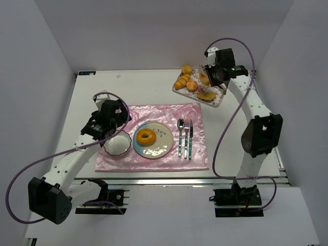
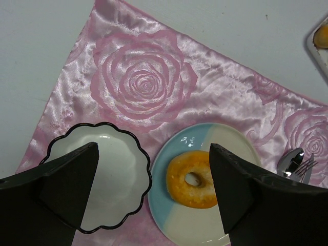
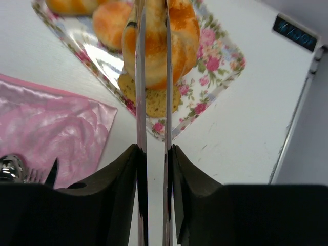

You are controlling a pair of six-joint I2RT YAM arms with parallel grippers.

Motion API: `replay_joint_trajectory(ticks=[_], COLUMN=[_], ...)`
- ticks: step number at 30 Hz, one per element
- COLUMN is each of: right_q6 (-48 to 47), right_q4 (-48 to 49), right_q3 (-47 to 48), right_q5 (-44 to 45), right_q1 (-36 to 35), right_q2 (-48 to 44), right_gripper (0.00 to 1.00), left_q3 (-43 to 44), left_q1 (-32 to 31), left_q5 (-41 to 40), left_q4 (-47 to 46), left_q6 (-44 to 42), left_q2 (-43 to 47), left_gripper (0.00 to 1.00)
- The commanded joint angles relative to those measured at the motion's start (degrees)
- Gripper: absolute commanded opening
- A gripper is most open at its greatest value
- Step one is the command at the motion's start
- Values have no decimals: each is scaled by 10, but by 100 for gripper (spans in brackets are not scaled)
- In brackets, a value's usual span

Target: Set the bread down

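Observation:
My right gripper [image 1: 212,76] [image 3: 154,148] is shut on metal tongs [image 3: 139,102]. The tongs clamp a golden bread roll [image 3: 180,36] just above the floral tray [image 3: 218,66] at the back right [image 1: 215,100]. Other rolls [image 1: 187,69] and a flat slice [image 1: 206,95] lie on the tray. My left gripper [image 1: 115,122] [image 2: 152,148] is open and empty, hovering over a scalloped white bowl [image 2: 110,169] and a blue-and-cream plate [image 2: 225,143] that holds a doughnut [image 2: 193,178].
A pink rose-patterned cloth [image 1: 159,114] lies under the bowl [image 1: 118,143], the plate [image 1: 165,131] and the cutlery: a spoon, a fork and a knife [image 1: 184,138] to the right of the plate. White walls enclose the table on three sides.

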State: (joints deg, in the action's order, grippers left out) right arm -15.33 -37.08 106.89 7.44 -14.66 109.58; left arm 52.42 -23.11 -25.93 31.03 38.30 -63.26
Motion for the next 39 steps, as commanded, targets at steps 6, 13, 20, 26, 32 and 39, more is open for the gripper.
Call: replay_joint_trajectory(ticks=[6,13,20,26,32,39], right_q6=[14,138,223,254,269,255], right_q4=[57,139,173,165,154,177], right_q3=[-111,-334,-472,-477,-462,-463], right_q5=[-9,28,57,102,122,85], right_q1=[-60,-242,-401,-475,-491,-500], right_q2=[-188,-341,-407,-360,-343,-384], right_gripper=[30,30,33,39,61,66], left_q3=[-7,-23,-42,-48,-47,-48], left_q1=[-1,-1,-1,-1,-1,-1], left_q5=[2,17,30,37,33,35], left_q4=[18,19,25,25,31,25], left_q6=[12,16,16,21,24,22], left_q2=[60,97,123,135,144,140], left_gripper=[98,98,98,98,98,98])
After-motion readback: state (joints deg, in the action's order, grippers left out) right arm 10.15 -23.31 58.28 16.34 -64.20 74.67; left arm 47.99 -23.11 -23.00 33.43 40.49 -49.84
